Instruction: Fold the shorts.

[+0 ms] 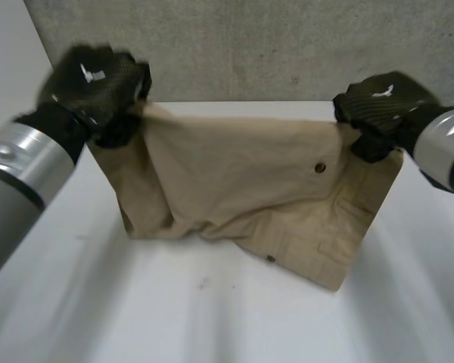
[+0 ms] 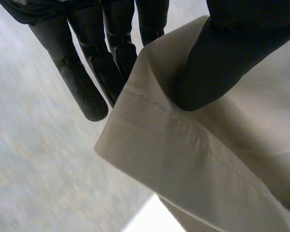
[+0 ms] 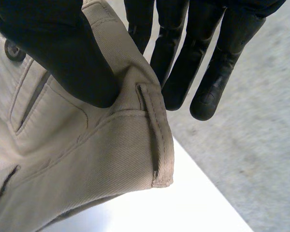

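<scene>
Shorts (image 1: 242, 181) hang, lower edge above the desk (image 1: 212, 318), left robot hand (image 1: 98, 83) at 10 o'clock thumb-pinching a hem corner, right robot hand (image 1: 378, 110) at 2 o'clock pinching the waistband corner; watch those shallow pinches, since either slipping would drop a side crooked.

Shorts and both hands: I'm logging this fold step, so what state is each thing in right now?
shorts: held up by two upper corners, spread between the hands, lower part hanging above the table.
left hand: shut on the shorts, thumb pinching a hemmed corner.
right hand: shut on the shorts, thumb pinching the waistband corner.
</scene>
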